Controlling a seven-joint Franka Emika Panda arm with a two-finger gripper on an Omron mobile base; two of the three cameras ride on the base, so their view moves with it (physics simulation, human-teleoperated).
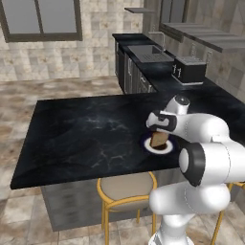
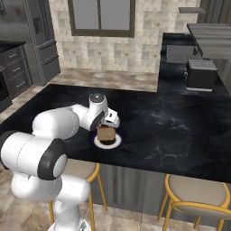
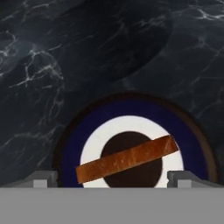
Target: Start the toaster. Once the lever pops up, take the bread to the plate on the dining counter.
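We've got the tool spread wide above the plate, low centre of frame. Bread stands on edge on it, w/ fingers off each side, prob. just released.

One bread slice stands on one blue-rimmed plate on one black marble kitchen island. One black toaster sits on the far worktop. Two yellow-framed stools are tucked beneath.
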